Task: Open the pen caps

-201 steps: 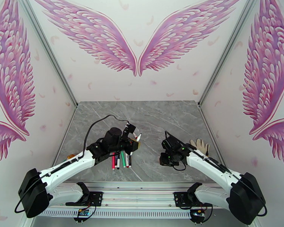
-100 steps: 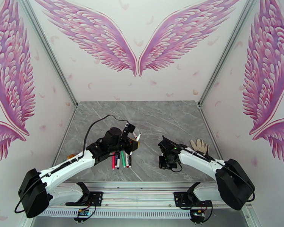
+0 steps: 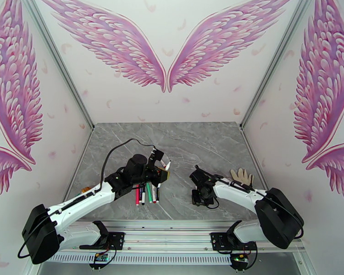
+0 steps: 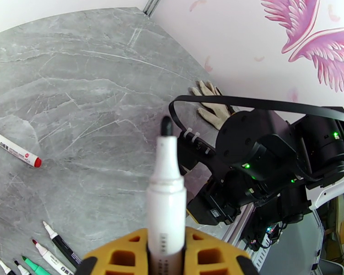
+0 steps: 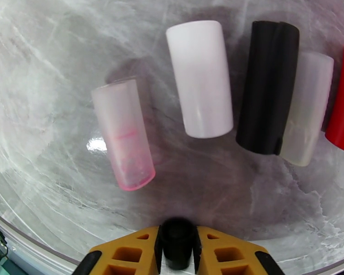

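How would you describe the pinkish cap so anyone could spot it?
In the right wrist view, five caps lie in a row on the grey table. It is the leftmost cap, set apart: see-through with a pink stain, beside a solid white cap.

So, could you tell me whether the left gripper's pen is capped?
Uncapped: the pen held in the left gripper ends in a bare black tip.

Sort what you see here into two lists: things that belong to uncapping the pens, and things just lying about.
Belongs: pen in left pincer; black cap in right pincer; loose caps; uncapped pens in a row; red-ended pen apart.
Lying about: glove near the right wall.
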